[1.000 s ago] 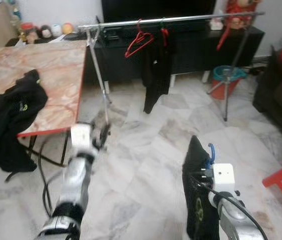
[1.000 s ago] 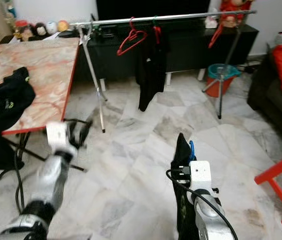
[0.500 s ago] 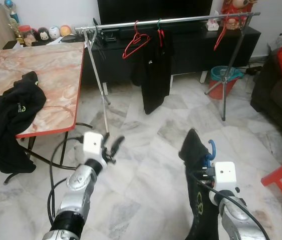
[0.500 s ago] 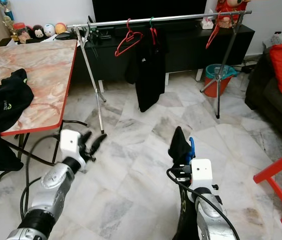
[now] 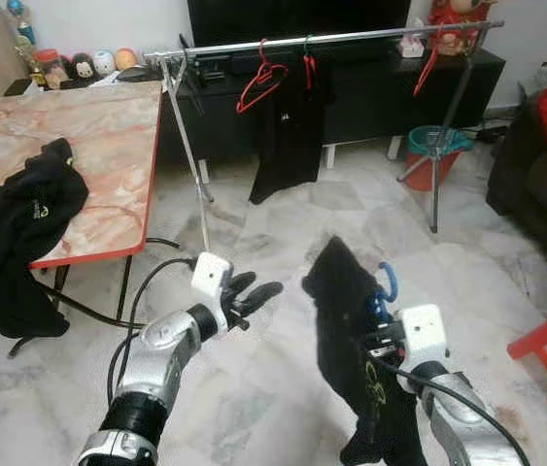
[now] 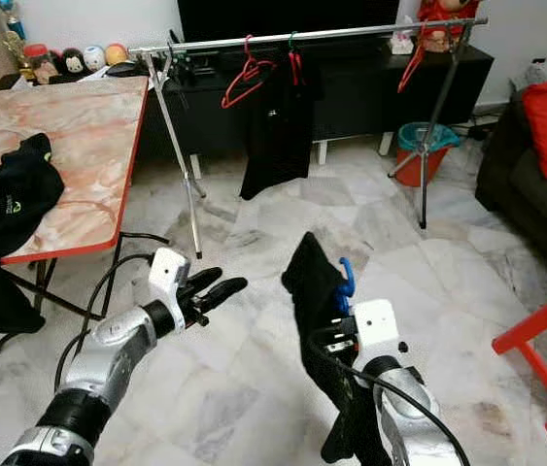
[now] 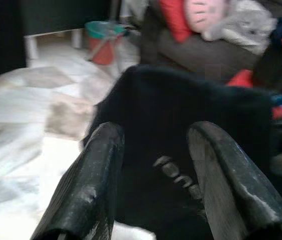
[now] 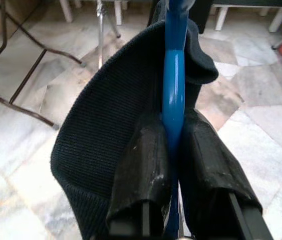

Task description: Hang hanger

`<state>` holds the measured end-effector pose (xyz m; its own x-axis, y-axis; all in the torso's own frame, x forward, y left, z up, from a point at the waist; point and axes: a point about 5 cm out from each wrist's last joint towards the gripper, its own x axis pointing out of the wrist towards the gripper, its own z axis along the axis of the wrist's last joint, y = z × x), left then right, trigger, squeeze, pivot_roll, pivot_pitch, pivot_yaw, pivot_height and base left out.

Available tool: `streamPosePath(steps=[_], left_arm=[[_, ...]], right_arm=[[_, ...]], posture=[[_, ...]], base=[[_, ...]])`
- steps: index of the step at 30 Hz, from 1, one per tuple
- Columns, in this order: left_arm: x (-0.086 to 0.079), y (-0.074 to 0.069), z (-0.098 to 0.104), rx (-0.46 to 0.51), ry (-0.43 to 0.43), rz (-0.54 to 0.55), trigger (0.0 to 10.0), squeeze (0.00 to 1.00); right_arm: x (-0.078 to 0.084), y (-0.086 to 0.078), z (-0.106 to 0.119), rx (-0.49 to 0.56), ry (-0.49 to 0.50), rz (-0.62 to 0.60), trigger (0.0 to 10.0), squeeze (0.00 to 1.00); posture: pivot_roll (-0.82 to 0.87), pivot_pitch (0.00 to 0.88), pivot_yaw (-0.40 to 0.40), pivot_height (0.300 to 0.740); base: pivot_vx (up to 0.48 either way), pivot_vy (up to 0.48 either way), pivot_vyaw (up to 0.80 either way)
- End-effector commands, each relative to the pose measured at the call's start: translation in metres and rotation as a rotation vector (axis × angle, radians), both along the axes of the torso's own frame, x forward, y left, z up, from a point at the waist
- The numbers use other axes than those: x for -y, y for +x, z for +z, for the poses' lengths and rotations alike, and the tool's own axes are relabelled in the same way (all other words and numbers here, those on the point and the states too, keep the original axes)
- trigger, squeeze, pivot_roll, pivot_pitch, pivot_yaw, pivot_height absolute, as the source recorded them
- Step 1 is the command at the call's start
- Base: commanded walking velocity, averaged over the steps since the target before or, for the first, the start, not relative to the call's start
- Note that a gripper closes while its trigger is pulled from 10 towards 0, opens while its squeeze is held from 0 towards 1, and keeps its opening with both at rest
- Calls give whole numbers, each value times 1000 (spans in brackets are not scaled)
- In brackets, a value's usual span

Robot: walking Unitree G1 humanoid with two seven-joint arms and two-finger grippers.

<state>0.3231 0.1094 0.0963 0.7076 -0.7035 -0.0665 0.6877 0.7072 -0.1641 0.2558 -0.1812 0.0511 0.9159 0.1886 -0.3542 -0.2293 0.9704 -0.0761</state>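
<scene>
Hanger (image 5: 385,288), blue and carrying a black shirt (image 5: 351,340), sat pinched in the right gripper (image 5: 378,325), well short of the rail (image 5: 322,40) and below it. Left gripper (image 5: 254,294), fingers spread, reached toward the shirt.

Left wrist: spread fingers (image 7: 93,185) framed the shirt (image 7: 181,130).

Right wrist: both fingers (image 8: 143,170) pressed the hanger's (image 8: 173,95) blue neck, shirt (image 8: 110,115) draped over it.

Bare marble floor (image 5: 273,243) lies open between me and the clothes rail (image 5: 322,39). On the rail, room shows between the black shirt (image 5: 288,126) and the far red hanger (image 5: 427,60). The table (image 5: 108,136) blocks my left, the sofa (image 5: 535,184) my right.
</scene>
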Motion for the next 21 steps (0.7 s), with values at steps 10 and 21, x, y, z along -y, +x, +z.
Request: streamPosePath(steps=[10,21], left_arm=[[20,-1,17,11,29,-151,10000,1000],[25,5,19,-7,69,-78,10000,0]], right_arm=[[-14,29,39,157,10,20,10000,0],[-32,31,45,162,3,94,10000,0]], posture=[[-207,0,42,740],[-203,0,42,740]], base=[[0,0,0],[0,0,0]])
